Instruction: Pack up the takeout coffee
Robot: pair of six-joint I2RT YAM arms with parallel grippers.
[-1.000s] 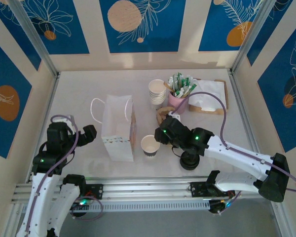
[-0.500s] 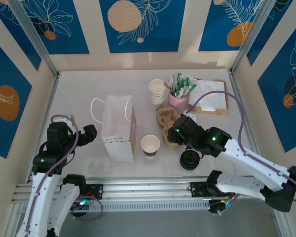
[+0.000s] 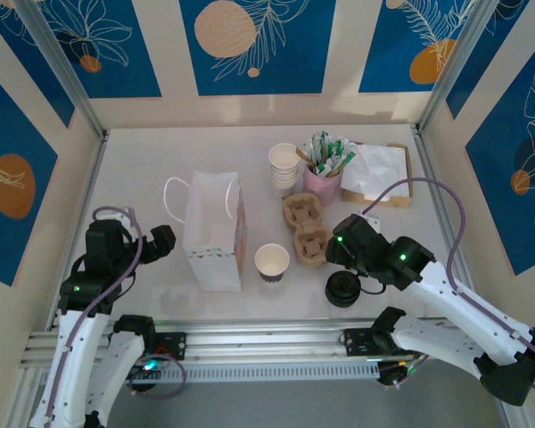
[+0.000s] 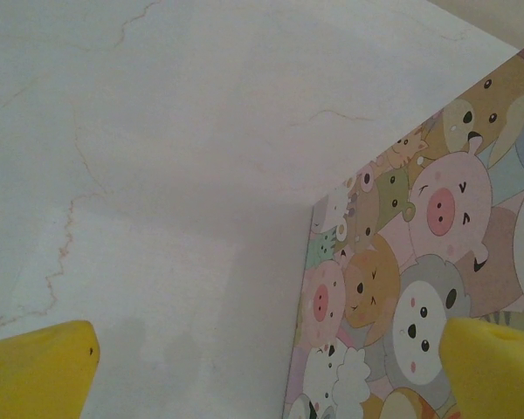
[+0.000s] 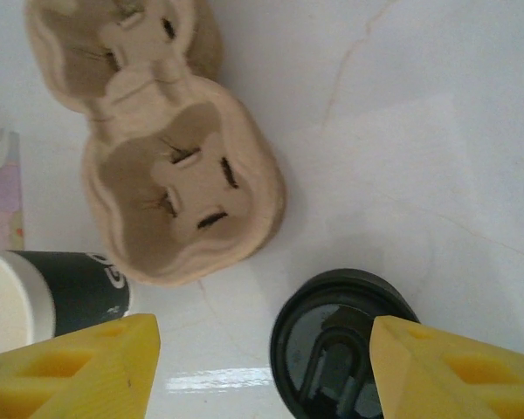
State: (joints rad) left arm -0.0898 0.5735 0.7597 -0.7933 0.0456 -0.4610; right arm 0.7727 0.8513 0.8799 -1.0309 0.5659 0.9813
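An open, lidless coffee cup (image 3: 271,261) with a dark sleeve (image 5: 65,292) stands beside the white paper bag (image 3: 214,232). The bag's side carries a cartoon animal print (image 4: 419,288). Right of the cup lie a two-slot cardboard carrier (image 3: 306,225) (image 5: 170,175) and a black lid (image 3: 342,288) (image 5: 345,349). My right gripper (image 3: 335,250) (image 5: 262,367) hovers open above the gap between carrier and lid, holding nothing. My left gripper (image 3: 160,241) (image 4: 262,375) is open just left of the bag, with bare table between its fingers.
Behind the carrier stand a stack of paper cups (image 3: 283,167), a pink cup of sachets and stirrers (image 3: 324,178) and a wooden tray of napkins (image 3: 379,174). The bag's handle (image 3: 174,196) sticks out in the air from its top rim, to the left. Frame rails edge the table.
My right arm has drawn back to the right, away from the coffee cup, uncovering the carrier, and now hangs over the lid. The left arm has not moved.
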